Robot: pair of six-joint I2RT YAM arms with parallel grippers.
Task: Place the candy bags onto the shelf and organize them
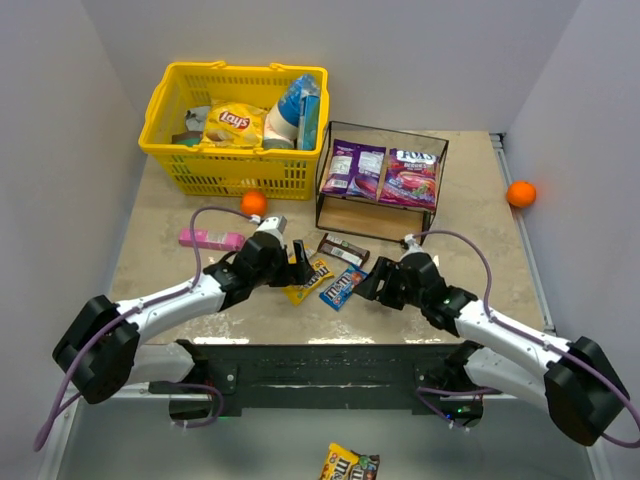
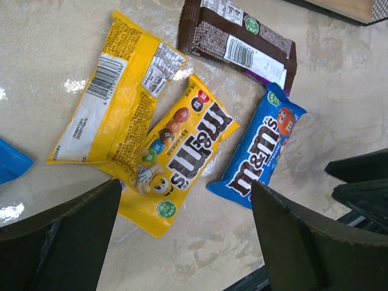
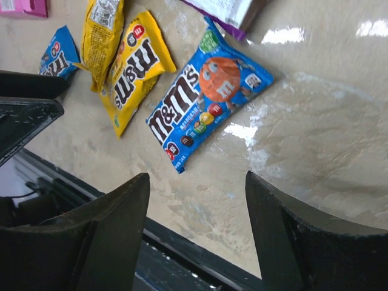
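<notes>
Blue foil, the M&M's packet (image 3: pixel 206 91) lies flat on the desk (image 1: pixel 470 220) near its front edge, just beside the yellow packets (image 2: pixel 182 154) and a brown packet (image 2: pixel 239 42), while two purple bags (image 1: pixel 352 168) lie side by side on the shelf (image 1: pixel 355 222). The right tool (image 3: pixel 197 188) hangs over it, wide and empty; the left tool (image 2: pixel 185 212), even wider and empty, hangs over the yellow ones. I judge the best approach is to lower the right tool squarely across the packet's narrow width, pinching firmly without catching its neighbours or the other arm.

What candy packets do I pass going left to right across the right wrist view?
Blue packet at the left edge → yellow packet lying back-up → yellow M&M's packet → blue M&M's packet.
</notes>
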